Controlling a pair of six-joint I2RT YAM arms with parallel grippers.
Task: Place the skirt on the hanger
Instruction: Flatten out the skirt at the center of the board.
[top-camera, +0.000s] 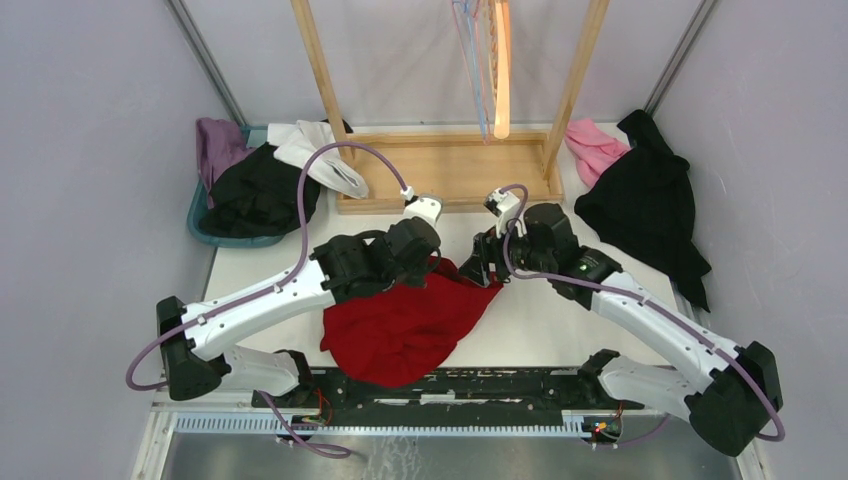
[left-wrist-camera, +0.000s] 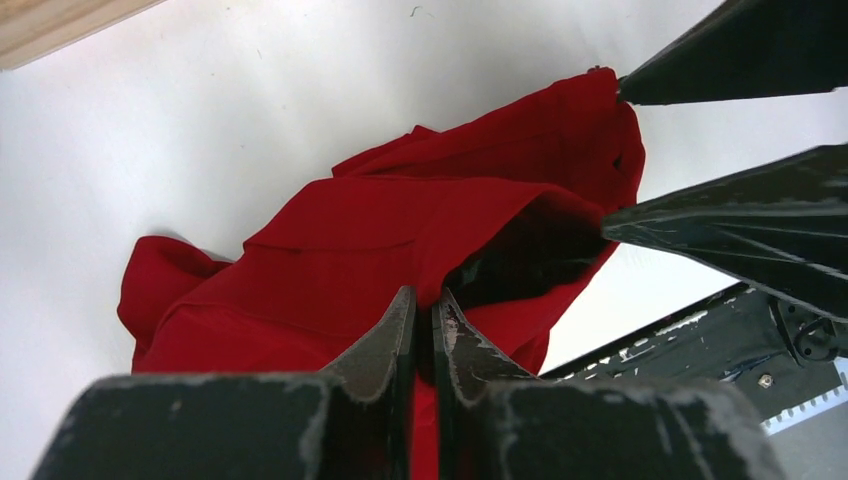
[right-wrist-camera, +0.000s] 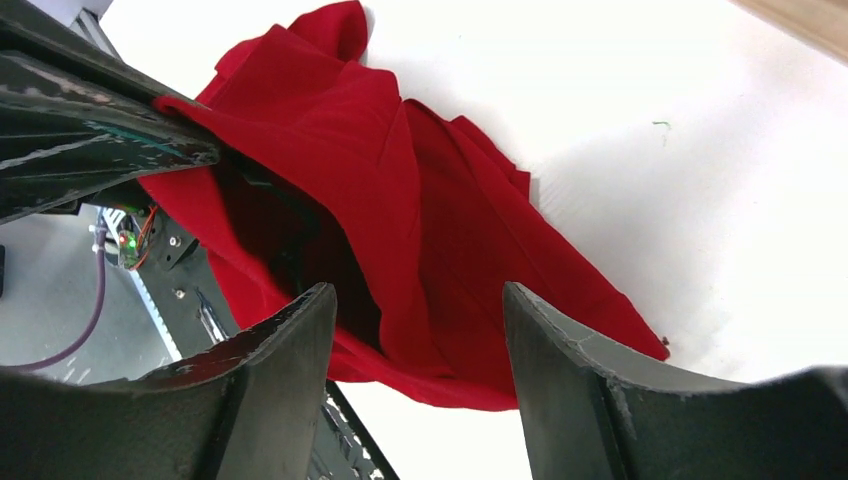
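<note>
The red skirt (top-camera: 405, 325) lies crumpled on the white table between the arms, one edge lifted. My left gripper (top-camera: 440, 263) is shut on a fold of that edge; its wrist view shows the fingers pinching the skirt (left-wrist-camera: 330, 240) at the gripper (left-wrist-camera: 424, 300). My right gripper (top-camera: 487, 262) is open, its jaws standing on either side of the raised skirt (right-wrist-camera: 430, 230) at the gripper (right-wrist-camera: 415, 300). The right gripper's fingers (left-wrist-camera: 740, 220) show in the left wrist view. Thin hangers (top-camera: 478, 60) hang from the wooden rack at the back.
The wooden rack's base (top-camera: 450, 170) stands just behind the grippers. A teal bin (top-camera: 205, 232) with black, purple and white clothes is at the back left. A black garment (top-camera: 650, 205) and a pink one (top-camera: 595, 145) lie at the right.
</note>
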